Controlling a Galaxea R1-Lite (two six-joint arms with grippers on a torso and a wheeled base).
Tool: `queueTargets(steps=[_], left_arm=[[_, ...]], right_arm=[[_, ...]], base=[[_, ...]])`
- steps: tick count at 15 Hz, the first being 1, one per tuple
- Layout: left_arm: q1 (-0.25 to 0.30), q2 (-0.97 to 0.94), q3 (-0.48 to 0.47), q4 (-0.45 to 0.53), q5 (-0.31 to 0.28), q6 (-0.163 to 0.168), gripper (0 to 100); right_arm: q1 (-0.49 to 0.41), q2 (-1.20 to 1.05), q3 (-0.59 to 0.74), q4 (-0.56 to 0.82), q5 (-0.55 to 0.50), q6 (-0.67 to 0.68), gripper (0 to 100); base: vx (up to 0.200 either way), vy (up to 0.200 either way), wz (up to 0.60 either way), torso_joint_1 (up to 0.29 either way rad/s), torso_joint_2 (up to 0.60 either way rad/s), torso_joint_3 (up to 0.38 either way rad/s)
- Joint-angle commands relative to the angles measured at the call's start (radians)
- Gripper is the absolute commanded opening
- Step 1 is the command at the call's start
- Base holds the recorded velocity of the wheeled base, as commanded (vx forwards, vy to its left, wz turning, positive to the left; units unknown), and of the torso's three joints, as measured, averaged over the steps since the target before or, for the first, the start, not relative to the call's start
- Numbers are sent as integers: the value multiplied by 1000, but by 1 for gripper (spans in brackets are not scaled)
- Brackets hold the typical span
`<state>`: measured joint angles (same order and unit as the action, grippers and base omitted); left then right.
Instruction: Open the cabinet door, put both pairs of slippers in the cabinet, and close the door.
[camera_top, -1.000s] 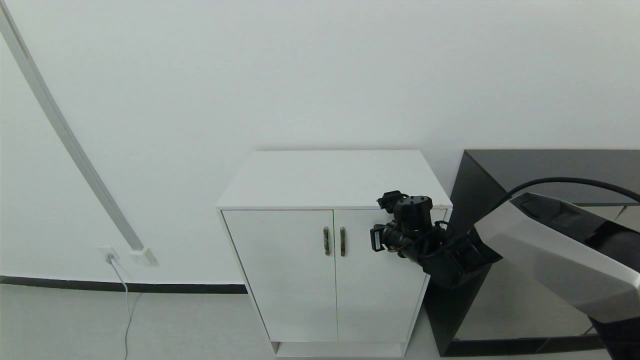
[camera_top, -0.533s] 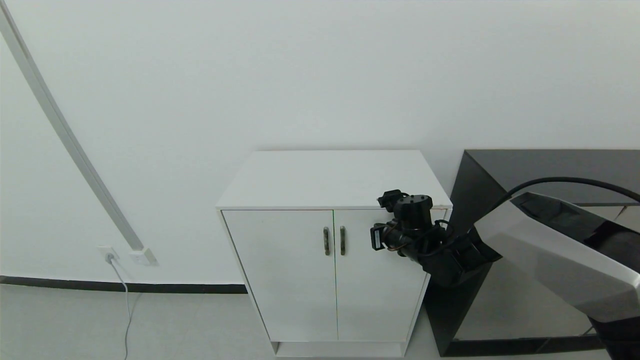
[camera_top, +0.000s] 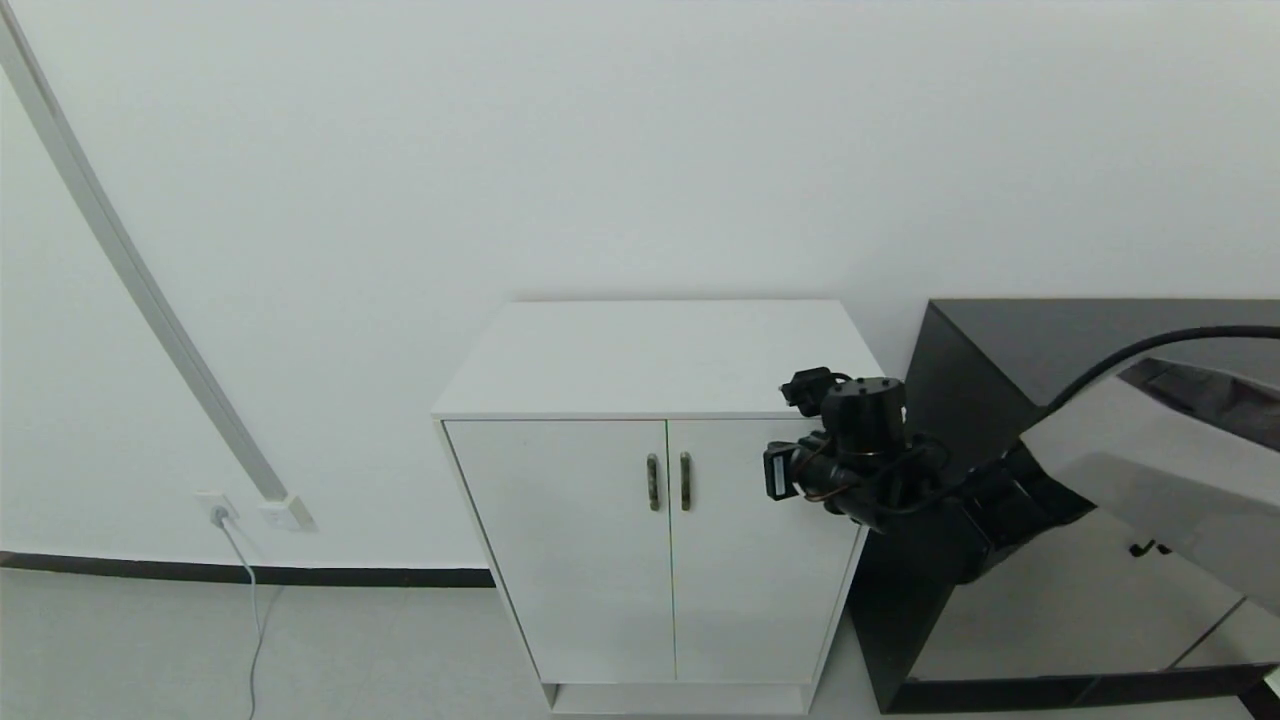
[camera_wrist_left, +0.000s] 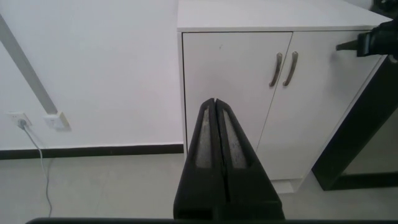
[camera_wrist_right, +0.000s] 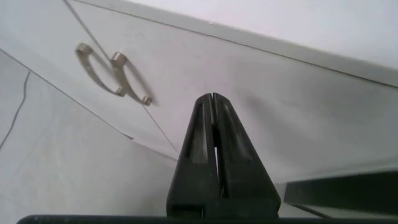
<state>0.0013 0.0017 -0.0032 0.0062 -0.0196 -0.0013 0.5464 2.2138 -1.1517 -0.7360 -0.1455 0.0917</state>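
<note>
The white cabinet (camera_top: 660, 360) stands against the wall with both doors shut. Its two metal handles (camera_top: 669, 482) meet at the centre seam. My right gripper (camera_top: 772, 472) hangs shut in front of the right door's upper part, to the right of the handles and apart from them. From the right wrist, the shut fingertips (camera_wrist_right: 212, 99) point at the door panel, with the handles (camera_wrist_right: 112, 74) off to one side. My left gripper (camera_wrist_left: 214, 104) is shut on nothing, held back from the cabinet (camera_wrist_left: 236, 87) and facing its left door.
A black glossy cabinet (camera_top: 1000, 340) stands directly right of the white one. A wall socket with a cable (camera_top: 222, 515) and a slanted conduit (camera_top: 120, 260) are on the wall to the left. Bare grey floor (camera_top: 250, 650) lies in front.
My right arm has moved to the right and slightly up, carrying the shut gripper farther from the handles. The cabinet doors have stayed shut.
</note>
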Motion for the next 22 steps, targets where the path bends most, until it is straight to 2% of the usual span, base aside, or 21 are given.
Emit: queueTargets(steps=[1, 3, 7, 11, 14, 18, 22], left_arm=[[0, 0, 0, 0, 0, 0, 0], [0, 1, 0, 0, 0, 0, 0], [0, 1, 0, 0, 0, 0, 0], [0, 0, 0, 0, 0, 0, 0], [0, 0, 0, 0, 0, -2, 0], [0, 0, 0, 0, 0, -2, 0], [0, 0, 0, 0, 0, 0, 0]], right_arm=[[-3, -226, 175, -19, -6, 2, 0], [-36, -359, 320, -48, -31, 6, 0], [-180, -560, 589, -160, -35, 0, 0], [-309, -790, 793, -157, -26, -4, 0], [-333, -967, 905, -129, -23, -63, 0], [-332, -1223, 978, 92, -22, -82, 0], [-332, -1557, 980, 504, 55, -82, 0]], base=[[0, 0, 0, 0, 0, 0], [0, 0, 0, 0, 0, 0], [0, 0, 0, 0, 0, 0], [0, 0, 0, 0, 0, 0], [0, 0, 0, 0, 0, 0], [0, 0, 0, 0, 0, 0], [0, 0, 0, 0, 0, 0]])
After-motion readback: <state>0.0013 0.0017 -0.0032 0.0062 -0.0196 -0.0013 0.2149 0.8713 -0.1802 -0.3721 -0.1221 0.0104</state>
